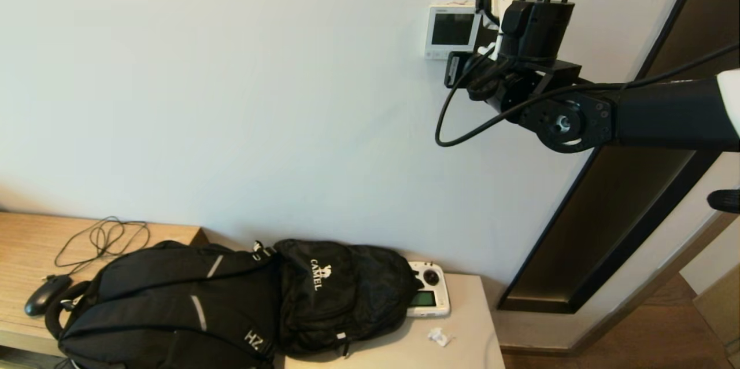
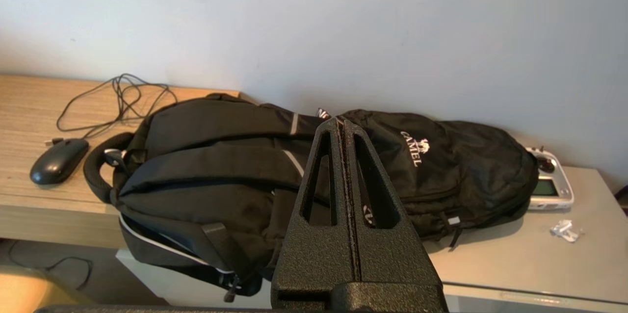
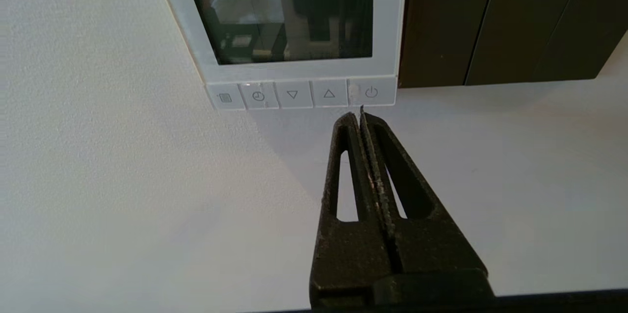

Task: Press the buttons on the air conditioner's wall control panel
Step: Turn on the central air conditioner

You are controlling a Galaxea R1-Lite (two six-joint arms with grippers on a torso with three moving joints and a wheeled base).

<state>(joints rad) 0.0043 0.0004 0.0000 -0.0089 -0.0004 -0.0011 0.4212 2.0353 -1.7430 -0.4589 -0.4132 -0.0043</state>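
Observation:
The white square wall control panel (image 1: 452, 30) hangs high on the wall, its screen dark. In the right wrist view its bezel (image 3: 304, 71) fills the top, with the row of buttons (image 3: 299, 93) along its lower edge. My right gripper (image 3: 359, 116) is shut and empty. Its tip is just below the power button (image 3: 371, 92) at the end of the row, a small gap short of it. In the head view the raised right arm's wrist (image 1: 535, 28) hides the fingers. My left gripper (image 2: 342, 121) is shut and empty, parked low above a backpack.
Two black backpacks lie on the low cabinet (image 1: 462, 346), with a white handheld controller (image 1: 428, 296), a crumpled scrap (image 1: 439, 336), a mouse (image 1: 46, 294) and a cable (image 1: 104, 239). A dark door frame (image 1: 607, 213) runs down the right. A dark panel (image 3: 490, 18) adjoins the thermostat.

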